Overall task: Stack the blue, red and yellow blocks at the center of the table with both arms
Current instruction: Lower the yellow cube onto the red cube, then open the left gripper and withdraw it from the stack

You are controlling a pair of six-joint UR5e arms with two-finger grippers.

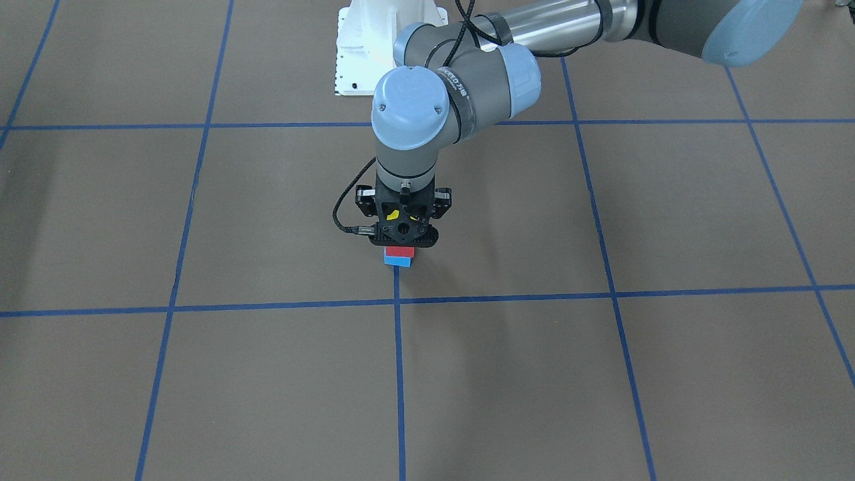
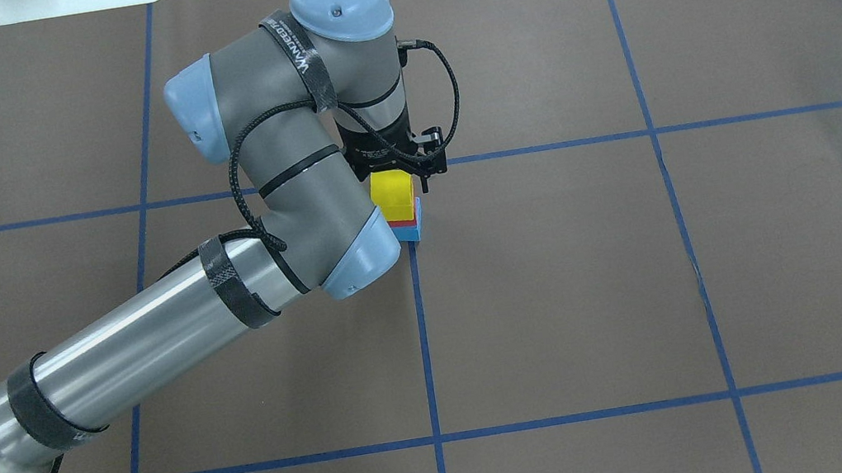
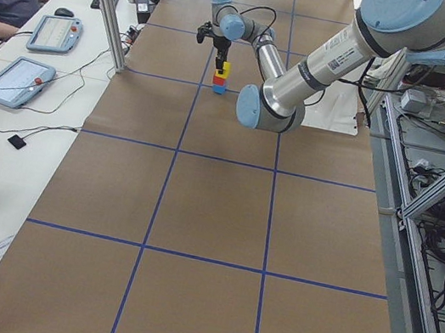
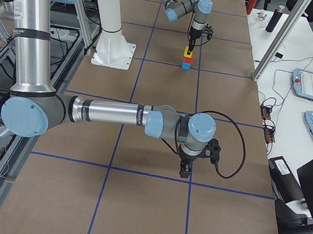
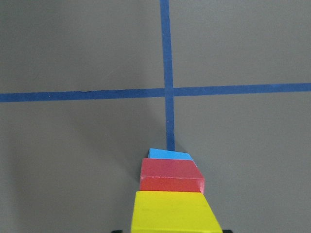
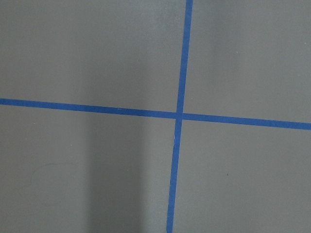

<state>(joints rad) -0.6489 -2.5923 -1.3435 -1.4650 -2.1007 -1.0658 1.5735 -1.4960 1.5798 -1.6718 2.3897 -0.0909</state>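
Left gripper (image 1: 404,240) is opening around the small bright-yellow matte cube (image 5: 175,211), with the fingertips no longer hard against both flanks as far as the wrist view shows. Yellow sits over the matching red matte cube (image 5: 170,174), which rests on the sky-blue matte cube (image 5: 167,154). The wrist cam is too close to say whether yellow is fully seated or a hair above red. The stack stands at the centre of the brown matte table (image 5: 73,145), on a blue tape line just short of the tape crossing (image 5: 167,91). The cubes are small, so there is little overhang margin. Risks, my read: opening with a gap drops yellow onto an edge, one pad sticking drags it sideways, and any lateral motion on retreat topples all three. Far off, right gripper (image 4: 186,167) hangs over the table well apart from the stack. Its opening can't be told from that side view. No threat unless it swings in.
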